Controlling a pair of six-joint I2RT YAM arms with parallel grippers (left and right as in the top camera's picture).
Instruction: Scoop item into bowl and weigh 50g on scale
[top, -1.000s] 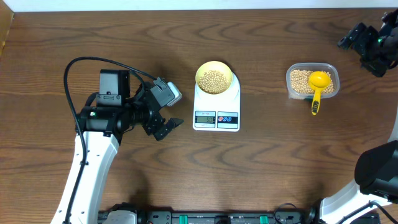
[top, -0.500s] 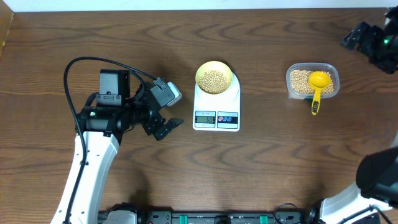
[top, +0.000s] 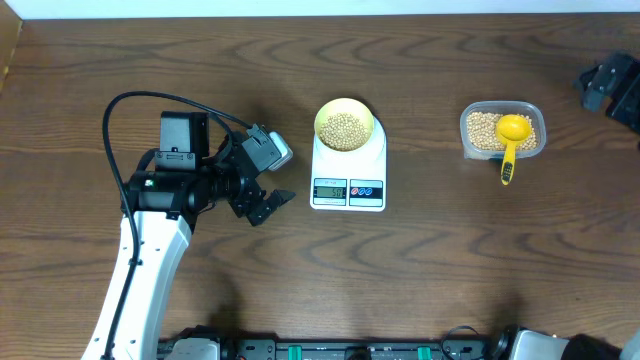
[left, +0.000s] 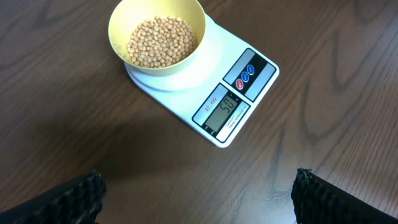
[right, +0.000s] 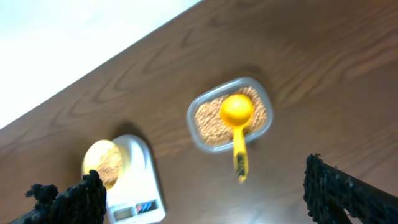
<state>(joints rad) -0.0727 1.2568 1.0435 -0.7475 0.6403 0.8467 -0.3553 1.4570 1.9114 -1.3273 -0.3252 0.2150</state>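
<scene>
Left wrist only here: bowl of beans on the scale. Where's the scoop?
Observer: The yellow scoop lies in the clear tub right of the scale, handle sticking out over the tub's near rim.
Operator: Right gripper on it?
Observer: No. The right gripper is open and empty, off to the right, apart from the tub.
Operator: Tub got beans in it?
Observer: Yes, beans cover its floor under the scoop's head.
</scene>
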